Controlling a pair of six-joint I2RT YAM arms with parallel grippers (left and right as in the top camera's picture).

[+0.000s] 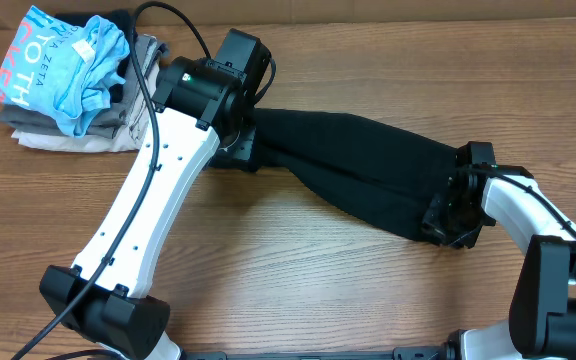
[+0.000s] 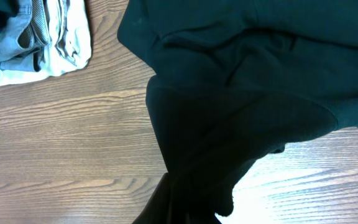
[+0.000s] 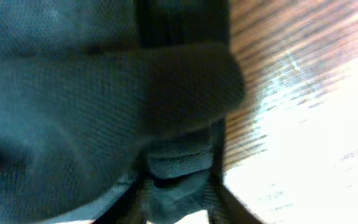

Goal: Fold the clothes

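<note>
- The black garment is held well above the table at one end and low at the other, pulled out into a long band. The raised end is just beside the pile of folded clothes, and the rest runs diagonally away from the pile.
- That pile is grey and beige stuff with a crumpled light blue shirt on top. The black garment isn't touching it as far as I can see; there's bare wood between them in the left wrist view.
- The left fingers are at the end of the garment nearest the pile, clamped tight on the fabric. From the left wrist camera the cloth funnels down to the bottom edge of the view where it's pinched, and spreads out from there in loose folds.
- The right fingers are at the end farthest from the pile, right on the bunched-up corner of the cloth.
- The right wrist view is basically all blurry black fabric up against the lens, with a bit of table on one side. Honestly I can't tell whether those fingers are gripping the cloth or standing apart.
- The middle of the garment looks a bit rumpled, not flat.
</note>
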